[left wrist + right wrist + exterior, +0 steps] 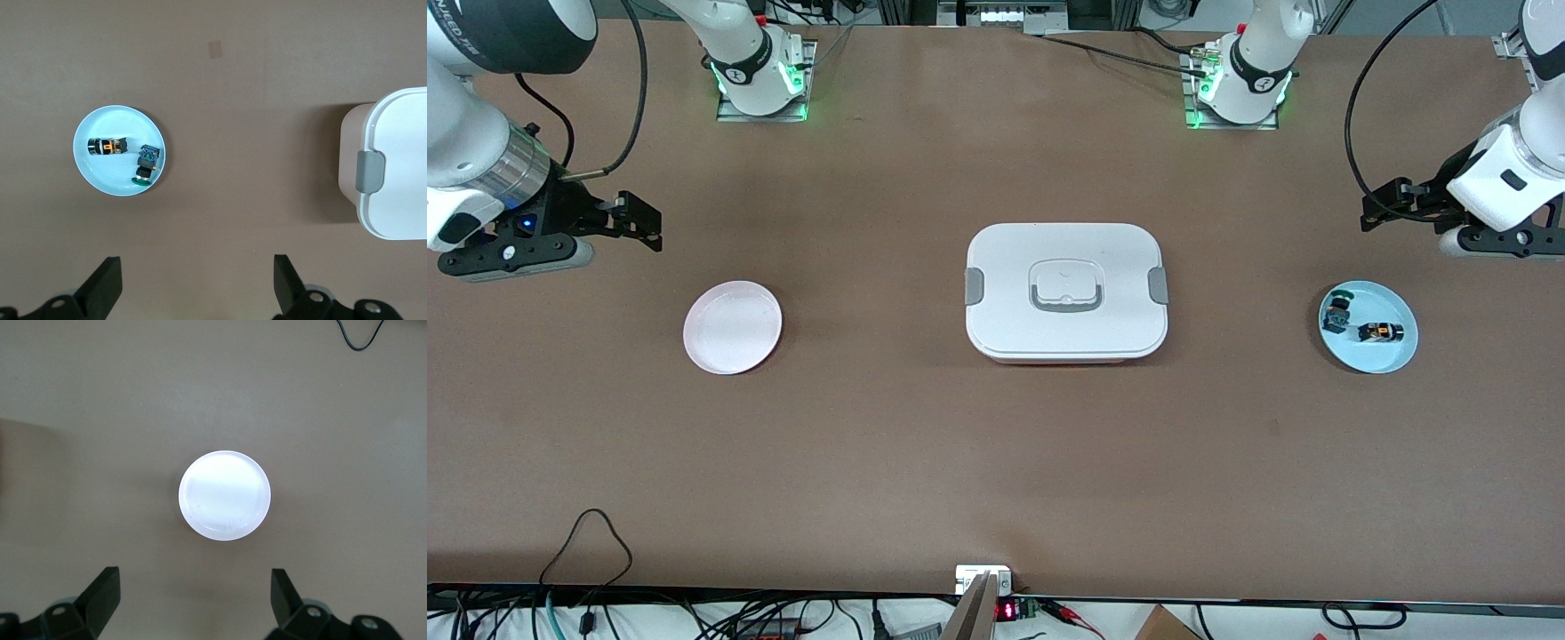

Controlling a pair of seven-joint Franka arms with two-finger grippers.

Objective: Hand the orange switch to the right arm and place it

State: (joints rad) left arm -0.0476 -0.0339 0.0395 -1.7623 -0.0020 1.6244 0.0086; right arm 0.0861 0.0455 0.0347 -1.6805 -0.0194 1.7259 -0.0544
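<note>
Brown table (996,462) fills the front view, with a white lidded box (1066,292) in the middle. Toward the left arm's end sits a blue plate (1392,357); the orange switch (1381,332) lies on its side in it, just beside a black part with a green top (1336,310). The left wrist view shows the orange band clearly. The left gripper (1369,214) hangs over bare table near the blue plate, fingers wide apart and holding nothing. The right gripper (643,224) waits over bare table near an empty pink plate (732,327), fingers also spread wide, as the right wrist view shows.
</note>
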